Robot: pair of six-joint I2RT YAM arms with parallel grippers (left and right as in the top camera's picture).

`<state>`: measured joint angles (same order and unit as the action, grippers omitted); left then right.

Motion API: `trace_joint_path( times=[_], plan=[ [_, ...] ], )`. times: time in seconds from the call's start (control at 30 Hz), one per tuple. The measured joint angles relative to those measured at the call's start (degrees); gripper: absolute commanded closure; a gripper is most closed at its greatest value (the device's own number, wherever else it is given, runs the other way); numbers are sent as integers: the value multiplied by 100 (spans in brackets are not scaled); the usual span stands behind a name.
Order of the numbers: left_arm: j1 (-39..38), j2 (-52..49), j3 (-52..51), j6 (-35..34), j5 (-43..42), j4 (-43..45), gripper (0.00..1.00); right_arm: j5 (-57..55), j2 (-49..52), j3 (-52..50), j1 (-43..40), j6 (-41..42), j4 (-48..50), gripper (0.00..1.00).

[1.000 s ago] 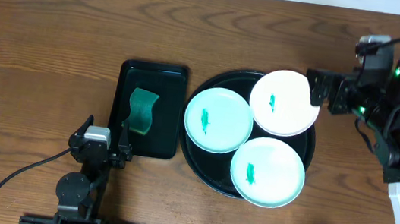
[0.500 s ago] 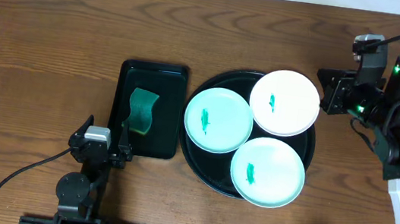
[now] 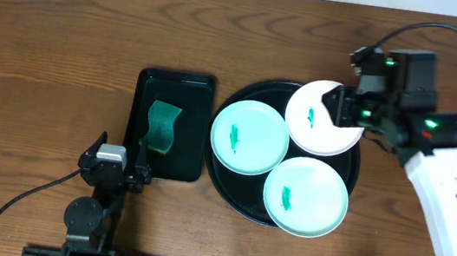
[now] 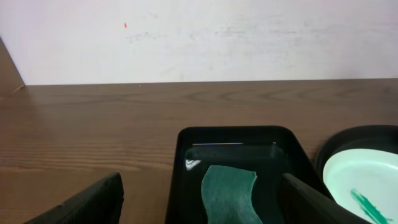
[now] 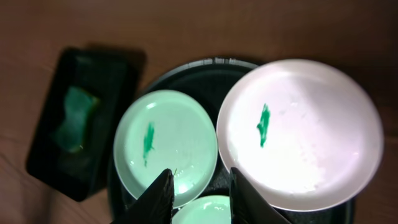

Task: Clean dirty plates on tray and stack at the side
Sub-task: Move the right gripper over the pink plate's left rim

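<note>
Overhead view: the tray (image 3: 250,94), round and black, sits on the desk (image 3: 65,38) right of centre and carries all three plates. A mint plate (image 3: 250,137) lies at its left, and a second mint plate (image 3: 306,197) at the front overhangs the rim. The white plate (image 3: 312,125) at the upper right also overhangs the rim. Each plate has a green smear at its centre. Left of the round tray, just beside it, stands a rectangular tray (image 3: 196,107) with a green sponge (image 3: 161,126) in it. The right jaws hang over the upper right edge of the white plate; whether they touch it I cannot tell. The left jaws hover well above the desk's front, beside the rectangular tray's near left corner.

Left wrist view: the left jaws are spread wide, one finger at each lower corner, with nothing between them. Ahead lie the rectangular tray (image 4: 230,129) and the sponge (image 4: 229,193). At the right edge are the round tray's rim (image 4: 329,149) and part of a mint plate (image 4: 364,177).

Right wrist view: looking down, the right jaws stand apart with a clear gap and pinch nothing. Beneath them lie the white plate (image 5: 311,143), one mint plate (image 5: 171,146) and a sliver of the other (image 5: 202,208), all on the round tray (image 5: 214,71).
</note>
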<state>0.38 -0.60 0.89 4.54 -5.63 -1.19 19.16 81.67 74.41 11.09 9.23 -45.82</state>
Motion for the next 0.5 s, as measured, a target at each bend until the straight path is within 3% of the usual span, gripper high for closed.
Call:
trace_joint_path(
  times=[0.5],
  plan=[
    [0,0,0,0,0,0,21,-269,1266,-33,682,-2,-28,77]
  ],
)
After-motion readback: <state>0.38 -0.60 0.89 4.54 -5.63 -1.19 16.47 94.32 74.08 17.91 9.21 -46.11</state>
